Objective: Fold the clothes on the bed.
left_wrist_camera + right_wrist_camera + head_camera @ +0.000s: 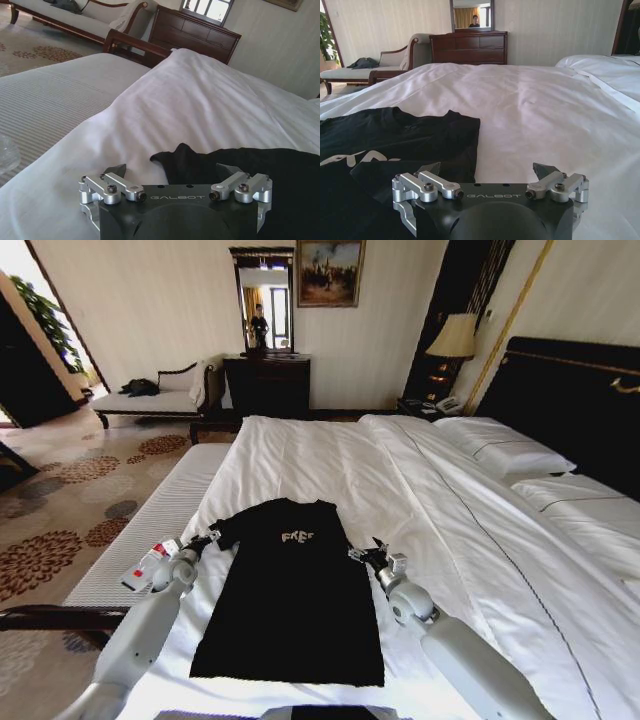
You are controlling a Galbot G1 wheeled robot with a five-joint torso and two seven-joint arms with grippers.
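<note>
Black T-shirt point(290, 600) lies flat and face-up on the white duvet of the bed point(420, 500), near its foot; only one sleeve appears tucked inward, body not yet folded; most folding remains, by my reading. Left tool point(212, 537) at the shirt's right shoulder, jaws spread, holding nothing; right tool point(366, 553) at its left shoulder, likewise spread and empty.

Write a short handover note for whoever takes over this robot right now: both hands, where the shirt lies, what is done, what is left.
Left hand: open, at the shirt's right sleeve, holding nothing.
Right hand: open, at its left sleeve, holding nothing.
Black shirt: flat on the bed, print up, only one sleeve tucked in.
Done: shirt laid out.
Left: tuck in the other sleeve, fold the body.
</note>
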